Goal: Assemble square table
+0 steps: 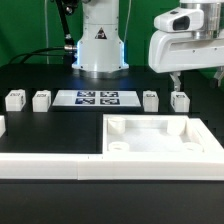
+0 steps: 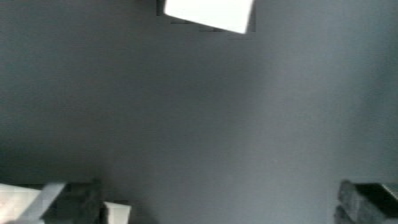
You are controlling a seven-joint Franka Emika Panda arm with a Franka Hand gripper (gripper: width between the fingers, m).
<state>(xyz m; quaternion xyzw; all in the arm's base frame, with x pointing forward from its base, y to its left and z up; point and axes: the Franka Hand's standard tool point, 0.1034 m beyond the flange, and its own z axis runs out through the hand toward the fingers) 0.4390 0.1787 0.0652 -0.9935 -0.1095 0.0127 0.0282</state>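
Overhead, gripper [image 1: 175,82] spread wide (holding nothing), near leg block [image 1: 180,99], bare table [image 1: 60,130] between block and square top [image 1: 150,121] rim.

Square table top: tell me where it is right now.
The table top lies flat near the front on the exterior view's right, just in front of two leg blocks and behind the long white rail.

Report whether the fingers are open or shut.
Open: in the wrist view the fingers stand wide apart, nothing held between them.
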